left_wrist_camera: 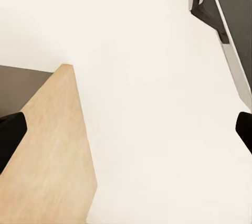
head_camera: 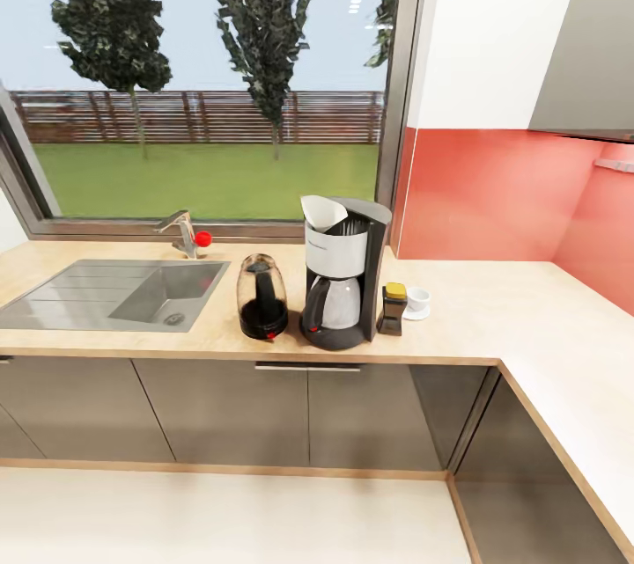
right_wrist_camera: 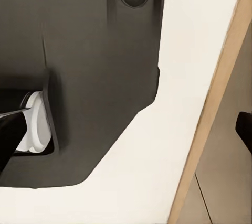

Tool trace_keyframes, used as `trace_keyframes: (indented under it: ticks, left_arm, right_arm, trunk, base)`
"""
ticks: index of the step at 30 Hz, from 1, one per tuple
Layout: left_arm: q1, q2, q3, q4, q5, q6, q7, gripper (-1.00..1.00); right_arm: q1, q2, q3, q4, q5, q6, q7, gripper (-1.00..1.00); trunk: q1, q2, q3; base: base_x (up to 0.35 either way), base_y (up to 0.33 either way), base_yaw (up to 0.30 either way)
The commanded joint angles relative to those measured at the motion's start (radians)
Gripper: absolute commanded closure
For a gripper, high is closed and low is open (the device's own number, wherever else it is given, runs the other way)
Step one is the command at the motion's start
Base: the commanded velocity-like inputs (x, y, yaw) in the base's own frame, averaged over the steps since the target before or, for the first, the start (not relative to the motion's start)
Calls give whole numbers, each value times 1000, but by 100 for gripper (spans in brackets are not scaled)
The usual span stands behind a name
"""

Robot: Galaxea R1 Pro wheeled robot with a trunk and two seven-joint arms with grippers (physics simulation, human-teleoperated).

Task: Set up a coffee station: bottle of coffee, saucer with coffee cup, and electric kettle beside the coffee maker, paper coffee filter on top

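You've got the station grouped on the worktop (head_camera: pixel 493 318): kettle (head_camera: pixel 261 297) left of coffee maker (head_camera: pixel 343 274), filter (head_camera: pixel 322 212) on top, coffee bottle (head_camera: pixel 392 308) and cup (head_camera: pixel 417 297) on saucer (head_camera: pixel 416 313) right; both end effectors wide apart, empty.

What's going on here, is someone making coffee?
Nothing is being handled right now. On the counter the coffee maker has a paper filter on top. The kettle stands at its sink side, the coffee bottle at the other. Past the bottle, a white cup sits on its saucer. Both pincers look open and empty, pointed at the floor, so the coffee corner seems laid out.
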Motion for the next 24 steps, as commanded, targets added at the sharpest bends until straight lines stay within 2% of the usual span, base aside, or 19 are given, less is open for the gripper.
trace_keyframes:
  ticks: [1,13,19,24]
  left_arm:
    - [0,1,-9,-2,7,6,4,-100]
    - [-1,8,-8,0,7,5,5,-100]
    - [-1,-1,-6,-12,10,-5,5,-100]
    - [-1,-1,-6,-12,10,-54,5,-100]
  right_arm:
    - [0,-1,-3,-2,5,6,-2,-100]
    - [2,-3,-2,-2,5,4,-3,-100]
    - [2,0,-3,-5,1,-5,-5,-100]
    - [2,-2,-4,-5,0,-45,-5,-100]
  trunk:
    - [0,-2,-2]
    - [0,-2,-2]
    - [0,-2,-2]
    - [0,-2,-2]
  base:
    - [0,0,0]
    - [0,0,0]
    - [0,0,0]
    - [0,0,0]
